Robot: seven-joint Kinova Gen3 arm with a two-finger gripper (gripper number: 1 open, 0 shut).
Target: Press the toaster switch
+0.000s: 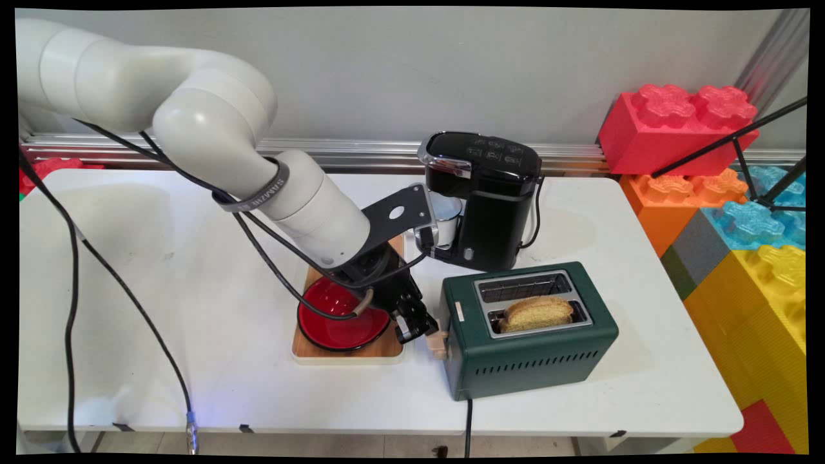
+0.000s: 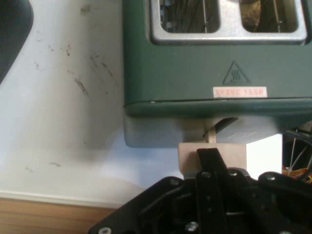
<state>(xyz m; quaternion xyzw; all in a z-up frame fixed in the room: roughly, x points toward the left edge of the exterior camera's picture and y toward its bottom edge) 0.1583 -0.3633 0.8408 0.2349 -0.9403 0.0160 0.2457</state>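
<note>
We see a white worktop (image 1: 193,270) carrying a wooden board (image 1: 380,351) near its middle, a green toaster (image 1: 535,348) just right of the board, and a black coffee machine (image 1: 490,200) behind them toward the wall.

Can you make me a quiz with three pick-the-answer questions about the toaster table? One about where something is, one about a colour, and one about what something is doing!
1. Where is the red bowl?
A. on the wooden board
B. on top of the toaster
C. inside the coffee maker

2. What colour is the toaster?
A. yellow
B. dark green
C. white

3. What is the bread doing?
A. lying in the bowl
B. standing up out of a toaster slot
C. held by the gripper

Answers: 1 A, the board shows under the bowl. 2 B, its body is green. 3 B, the slice pokes out of the nearer slot, while the gripper sits at the toaster's lever.
</note>
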